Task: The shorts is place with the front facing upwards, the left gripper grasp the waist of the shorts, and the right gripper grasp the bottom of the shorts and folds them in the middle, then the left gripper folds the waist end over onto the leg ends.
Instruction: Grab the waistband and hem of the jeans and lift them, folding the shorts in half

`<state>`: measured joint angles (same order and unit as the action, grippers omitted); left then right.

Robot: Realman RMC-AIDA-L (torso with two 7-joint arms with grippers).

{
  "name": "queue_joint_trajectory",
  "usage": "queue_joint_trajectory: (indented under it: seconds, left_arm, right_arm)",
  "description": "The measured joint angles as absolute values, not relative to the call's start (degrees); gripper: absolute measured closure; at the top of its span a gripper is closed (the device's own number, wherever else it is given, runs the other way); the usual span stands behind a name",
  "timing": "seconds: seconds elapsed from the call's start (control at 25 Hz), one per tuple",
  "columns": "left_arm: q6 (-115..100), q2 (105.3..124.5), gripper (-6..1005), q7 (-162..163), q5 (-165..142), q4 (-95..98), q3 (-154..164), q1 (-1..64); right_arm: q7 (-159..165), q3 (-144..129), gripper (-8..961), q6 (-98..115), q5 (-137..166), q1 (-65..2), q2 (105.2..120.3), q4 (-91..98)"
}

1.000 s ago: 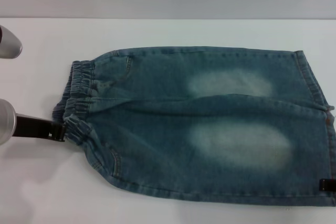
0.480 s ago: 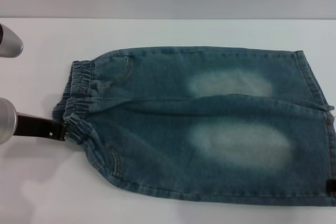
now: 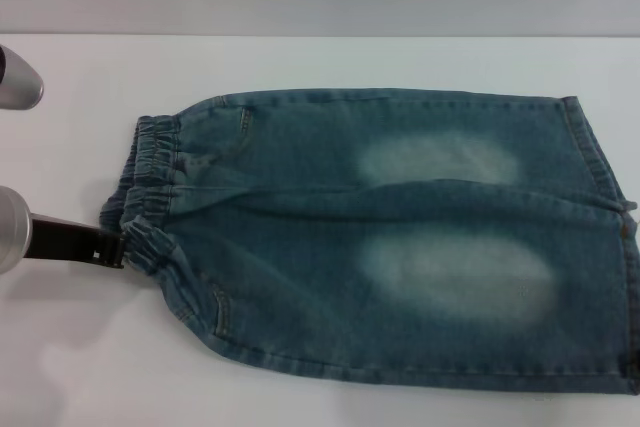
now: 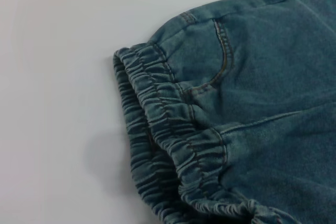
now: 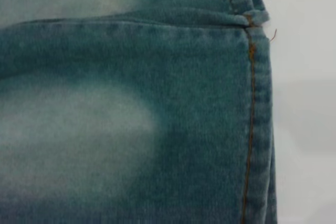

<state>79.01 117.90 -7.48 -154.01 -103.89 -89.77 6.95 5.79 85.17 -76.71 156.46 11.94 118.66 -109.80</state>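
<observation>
One pair denim shorts (image 3: 400, 237), flat, front up for folding; left gripper (image 3: 110, 249) at waistband (image 3: 150, 187), jaw state indiscernible; right gripper unseen.

Left gripper (image 3: 112, 248) low, reaching rightward — right arm barely visible

One pair of shorts (image 3: 380, 237)

Bright, even overhead light, soft shadows beside the shorts (image 3: 380, 237); the right wrist view is slightly blurred.
</observation>
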Motion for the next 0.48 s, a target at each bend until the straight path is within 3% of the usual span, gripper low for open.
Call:
queue_joint_trajectory:
  seconds: [0.12, 0.32, 0.48]
  left_arm:
    - [79.01, 117.95, 996, -7.54, -153.88, -103.85, -89.82, 6.94]
    - [79.01, 117.95, 996, -7.55, -153.88, -103.61, -89.66, 6.94]
    - [79.01, 117.95, 995, -7.56, -153.88, -103.42, -89.58, 6.98]
  right_arm:
    - [5.27, 85.32, 848, -76.84, 156.44, 11.81, 118.68, -109.52]
    - [4.4, 85.2, 954, -76.84, 156.4, 11.81, 118.75, -109.75]
    - [4.4, 85.19, 937, -76.69, 156.37, 11.73, 118.77, -110.34]
